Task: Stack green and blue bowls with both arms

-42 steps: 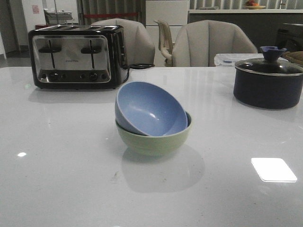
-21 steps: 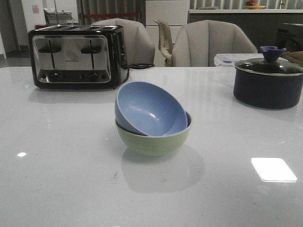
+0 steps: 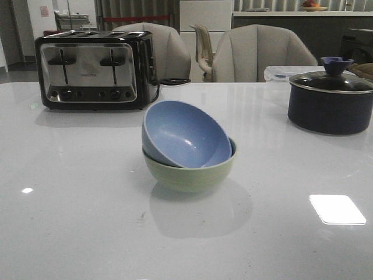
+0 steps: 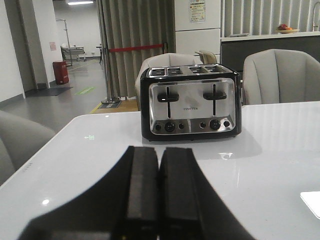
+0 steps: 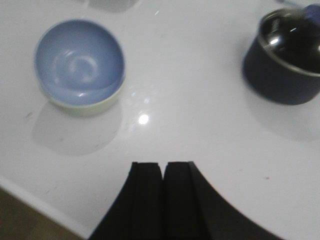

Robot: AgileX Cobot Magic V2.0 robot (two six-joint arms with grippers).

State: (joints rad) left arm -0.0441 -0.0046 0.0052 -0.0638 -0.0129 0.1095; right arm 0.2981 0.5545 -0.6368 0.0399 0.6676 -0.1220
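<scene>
Stack formed: blue bowl [image 3: 185, 135] tilted inside green bowl [image 3: 189, 171]; my left end effector [image 4: 159, 192] and right end effector [image 5: 163, 197] clenched, empty; next, probably only levelling.

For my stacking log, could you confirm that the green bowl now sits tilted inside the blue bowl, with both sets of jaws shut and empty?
Not quite: the order is reversed. The front view shows the blue bowl sitting tilted inside the green bowl. The rest holds: the left gripper and right gripper have their jaws shut and empty.
</scene>
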